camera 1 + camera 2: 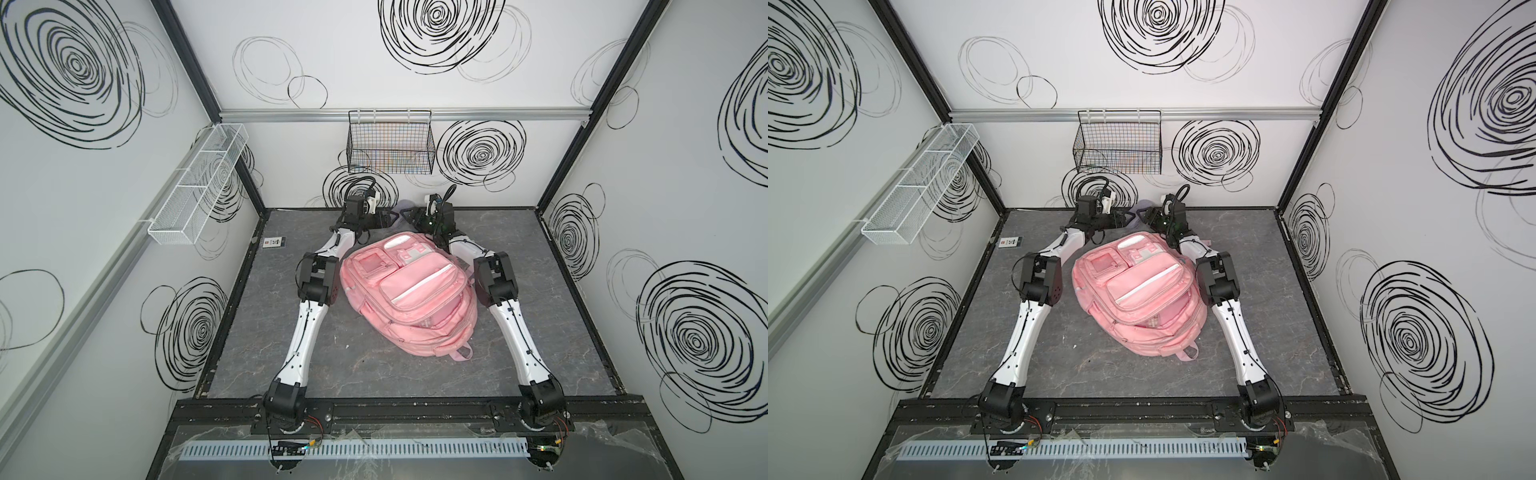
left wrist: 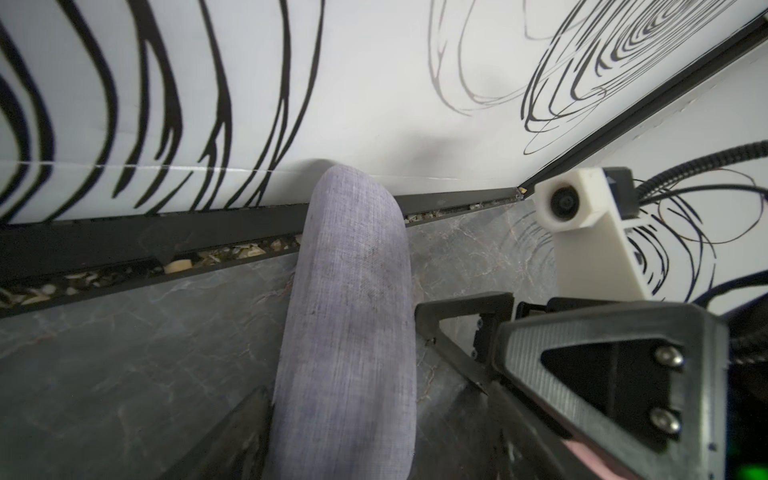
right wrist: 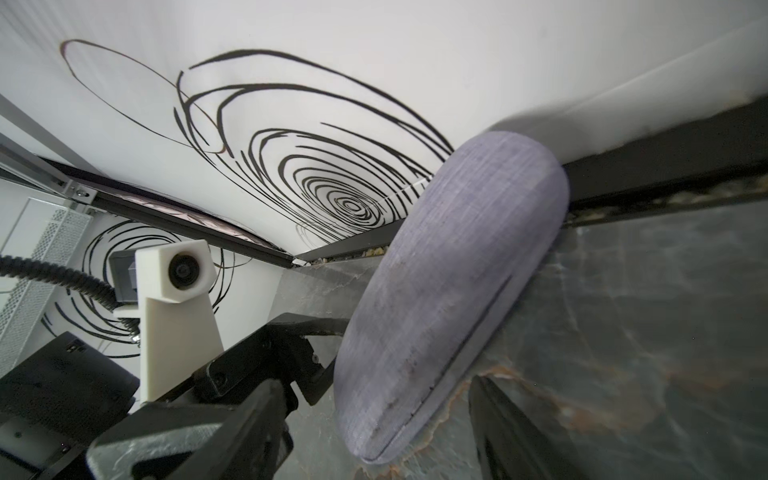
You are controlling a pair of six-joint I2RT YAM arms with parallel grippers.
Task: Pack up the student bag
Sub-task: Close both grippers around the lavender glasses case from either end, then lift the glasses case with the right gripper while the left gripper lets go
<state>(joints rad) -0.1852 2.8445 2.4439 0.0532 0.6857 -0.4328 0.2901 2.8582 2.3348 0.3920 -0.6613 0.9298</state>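
Grey marbled tabletop point(image 1: 291, 374): pink student bag point(image 1: 409, 299) central, lavender case point(image 2: 349, 311) behind, between both arms' spread jaws.

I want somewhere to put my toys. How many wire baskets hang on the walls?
2. A white basket hangs on the left wall; a black basket hangs on the back wall. More may be out of view.

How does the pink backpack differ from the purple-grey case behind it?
The student bag is pink and far larger; the case is purple-grey and small. The bag shows several pockets; the case is a smooth rounded oblong with one seam. Both lie on the table.
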